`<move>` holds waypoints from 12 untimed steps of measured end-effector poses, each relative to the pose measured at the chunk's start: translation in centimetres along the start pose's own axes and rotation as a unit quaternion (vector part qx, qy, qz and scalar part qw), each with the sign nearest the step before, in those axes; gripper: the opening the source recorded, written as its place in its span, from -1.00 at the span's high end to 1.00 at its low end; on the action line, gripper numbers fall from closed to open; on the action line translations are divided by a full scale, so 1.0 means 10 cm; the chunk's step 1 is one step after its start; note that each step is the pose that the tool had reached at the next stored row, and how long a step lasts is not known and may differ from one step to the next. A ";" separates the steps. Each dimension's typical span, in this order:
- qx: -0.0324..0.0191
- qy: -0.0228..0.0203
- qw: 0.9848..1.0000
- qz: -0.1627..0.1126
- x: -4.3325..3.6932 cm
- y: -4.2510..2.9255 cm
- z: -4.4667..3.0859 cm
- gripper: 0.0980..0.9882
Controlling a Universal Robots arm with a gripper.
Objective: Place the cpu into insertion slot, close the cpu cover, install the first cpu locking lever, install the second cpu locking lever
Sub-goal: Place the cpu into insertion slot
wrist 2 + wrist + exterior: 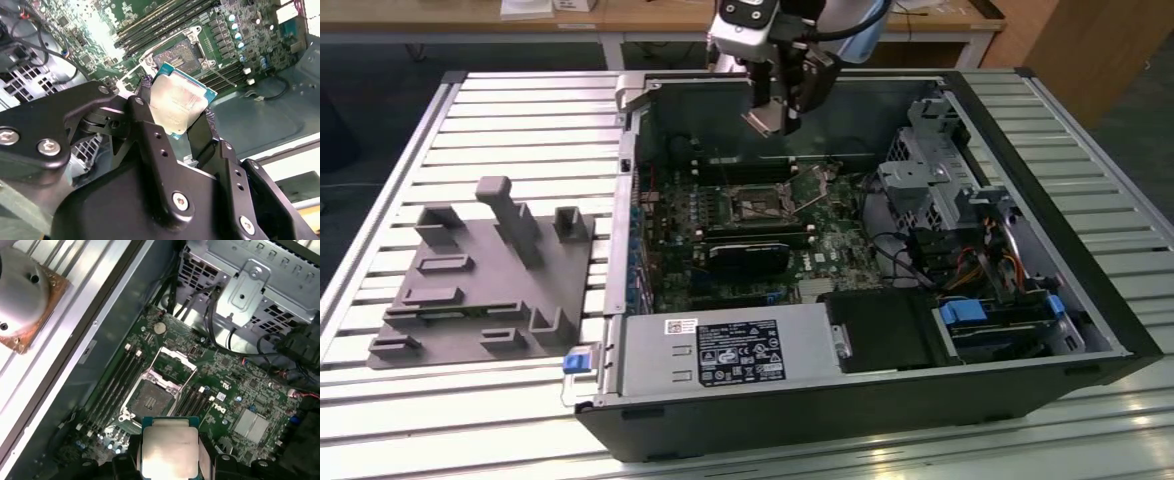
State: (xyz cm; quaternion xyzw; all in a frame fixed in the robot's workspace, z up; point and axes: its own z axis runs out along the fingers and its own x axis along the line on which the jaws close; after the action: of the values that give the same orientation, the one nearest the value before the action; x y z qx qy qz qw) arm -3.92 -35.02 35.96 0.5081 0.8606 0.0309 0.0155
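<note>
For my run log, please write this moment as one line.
claw: shut on small square silvery-grey cpu | square black insertion slot: empty | silvery metal frame cpu cover: open

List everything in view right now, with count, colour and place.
cpu: one, silvery top, green edge, held in the gripper above the open case.
insertion slot: one, dark centre, metal rim, empty, on the motherboard.
cpu cover: one, silvery, swung open beside the insertion slot.
motherboard: one, green, on the case floor.
expansion card: one, black, on the motherboard.
power supply: one, grey, inside the case.
computer case: one, black, lying open on the table.
fixture block: one, grey, on the table at the exterior view's left.
table: one, silvery slats, under the case.
gripper: one, black, shut on the cpu.
</note>
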 end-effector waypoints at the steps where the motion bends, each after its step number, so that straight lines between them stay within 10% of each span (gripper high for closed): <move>1: 0.000 -0.001 1.000 0.008 0.000 0.000 0.001 0.01; 12: 0.000 -0.008 0.995 0.102 0.000 -0.001 0.016 0.01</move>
State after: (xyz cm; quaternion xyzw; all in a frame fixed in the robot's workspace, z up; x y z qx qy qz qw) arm -3.92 -35.02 35.81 0.5936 0.8040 0.0284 0.0190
